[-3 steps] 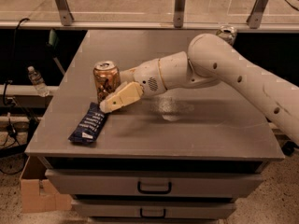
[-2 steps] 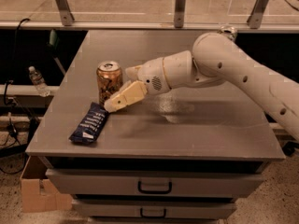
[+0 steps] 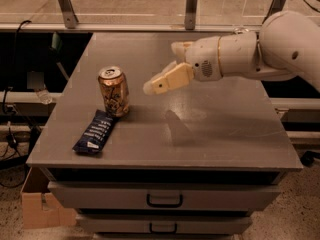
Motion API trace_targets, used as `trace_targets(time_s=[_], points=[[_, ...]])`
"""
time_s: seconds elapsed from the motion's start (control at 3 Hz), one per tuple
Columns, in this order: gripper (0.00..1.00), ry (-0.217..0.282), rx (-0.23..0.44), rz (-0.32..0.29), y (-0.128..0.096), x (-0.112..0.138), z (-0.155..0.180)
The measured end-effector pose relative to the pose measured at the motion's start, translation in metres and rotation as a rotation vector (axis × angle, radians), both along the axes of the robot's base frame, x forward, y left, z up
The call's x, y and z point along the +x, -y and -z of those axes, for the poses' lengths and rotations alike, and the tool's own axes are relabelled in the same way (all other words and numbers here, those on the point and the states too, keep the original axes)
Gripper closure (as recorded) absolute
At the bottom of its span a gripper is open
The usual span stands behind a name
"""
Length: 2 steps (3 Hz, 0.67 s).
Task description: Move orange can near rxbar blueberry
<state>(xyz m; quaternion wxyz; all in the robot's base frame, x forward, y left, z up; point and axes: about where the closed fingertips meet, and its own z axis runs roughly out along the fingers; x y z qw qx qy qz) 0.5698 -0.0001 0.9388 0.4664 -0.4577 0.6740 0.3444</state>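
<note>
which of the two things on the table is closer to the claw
The orange can, standing upright beside the claw, which hovers open over the table. The rxbar blueberry lies flat in front of the can, farther off.

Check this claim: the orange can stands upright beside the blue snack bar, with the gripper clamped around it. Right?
Wrong on the gripper: the camera view shows it open, apart from the orange can. The can does stand upright beside the rxbar blueberry.

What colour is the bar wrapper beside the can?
The wrapper is dark blue with white lettering, camera view; the gripper hovers beside the can.
</note>
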Motion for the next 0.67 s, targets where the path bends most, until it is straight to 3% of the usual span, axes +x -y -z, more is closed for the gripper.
trace_targets(time_s=[0.33,0.67], points=[[0.0,0.126,0.046,0.067,0.037,0.006,-0.057],[0.0,0.157,0.056,0.08,0.045,0.008,-0.072]])
